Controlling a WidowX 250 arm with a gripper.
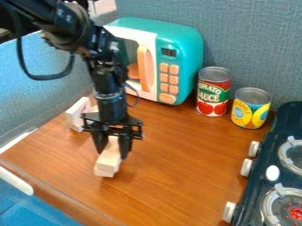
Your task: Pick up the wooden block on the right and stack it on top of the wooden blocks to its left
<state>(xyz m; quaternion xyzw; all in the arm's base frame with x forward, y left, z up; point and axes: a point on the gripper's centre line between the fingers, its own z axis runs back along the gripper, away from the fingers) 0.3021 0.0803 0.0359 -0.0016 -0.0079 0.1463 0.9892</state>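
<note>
The black gripper (111, 152) hangs down over the left part of the wooden counter. Its two fingers stand on either side of a pale wooden block (108, 162), shut on it. The block points toward the front of the counter, and its near end sticks out past the fingertips. Part of its far end is hidden between the fingers. Behind and left of the gripper is a small white box (78, 114), partly covered by the arm.
A teal toy microwave (183, 57) stands at the back against the grey wall. Right of it are a tomato sauce can (213, 92) and a yellow-labelled can (251, 108). A dark toy stove (272, 152) with white knobs lines the right side. The wooden counter (183, 167) lies between.
</note>
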